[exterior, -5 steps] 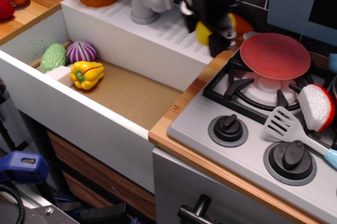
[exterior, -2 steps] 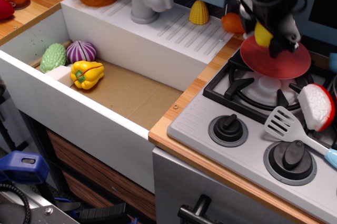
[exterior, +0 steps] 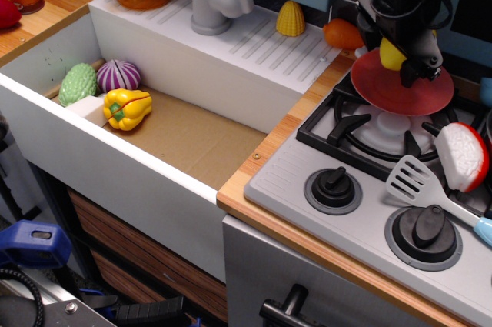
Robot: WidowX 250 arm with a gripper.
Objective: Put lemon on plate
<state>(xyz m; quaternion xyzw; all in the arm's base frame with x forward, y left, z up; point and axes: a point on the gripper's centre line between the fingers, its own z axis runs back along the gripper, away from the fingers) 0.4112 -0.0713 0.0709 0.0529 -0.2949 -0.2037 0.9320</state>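
Note:
The red plate [exterior: 392, 90] lies on the back left burner of the toy stove. My black gripper [exterior: 400, 58] hangs over the plate's far half. It is shut on the yellow lemon [exterior: 390, 56], of which only a small part shows between the fingers. The lemon is held just above or at the plate's surface; I cannot tell whether it touches.
A yellow corn piece [exterior: 290, 18] and an orange toy [exterior: 342, 34] sit on the drainboard behind the sink. The sink holds a yellow bell pepper [exterior: 127, 108], a purple onion [exterior: 118, 75] and a green vegetable [exterior: 78, 83]. A spatula [exterior: 430, 192] and a red-and-white piece [exterior: 463, 156] lie on the stove.
My gripper has carried the lemon from the drainboard rightward to over the plate, then shifted a little further right and back. The corn piece and orange toy are now uncovered.

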